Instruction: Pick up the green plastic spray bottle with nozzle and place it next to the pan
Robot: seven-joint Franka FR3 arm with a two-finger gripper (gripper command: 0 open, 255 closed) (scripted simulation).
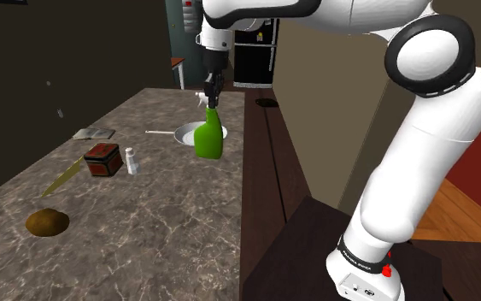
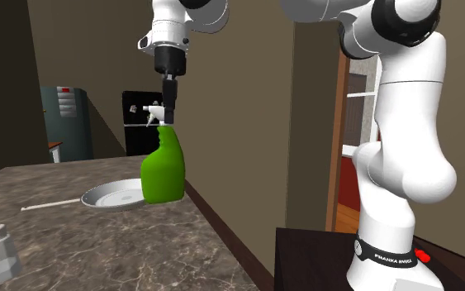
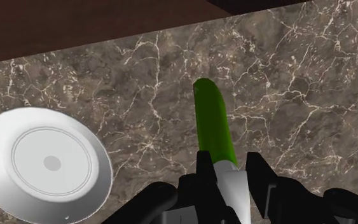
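While the brown marbled worktop [image 1: 161,222] ran away from the stand, the white arm [image 1: 401,171] reached over its far part, where a white pan [image 1: 184,133] lay. Just beside the pan, on the shoulder view's right and near the worktop's edge, the green spray bottle [image 1: 209,141] was upright; whether its base touched the surface could not be told. The black claw [image 1: 210,96] pointed straight down, pinching the bottle's white nozzle head between its fingers.

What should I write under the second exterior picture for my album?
Black gripper clasps the green spray bottle by its white top, upright beside the white pan on a marbled counter.
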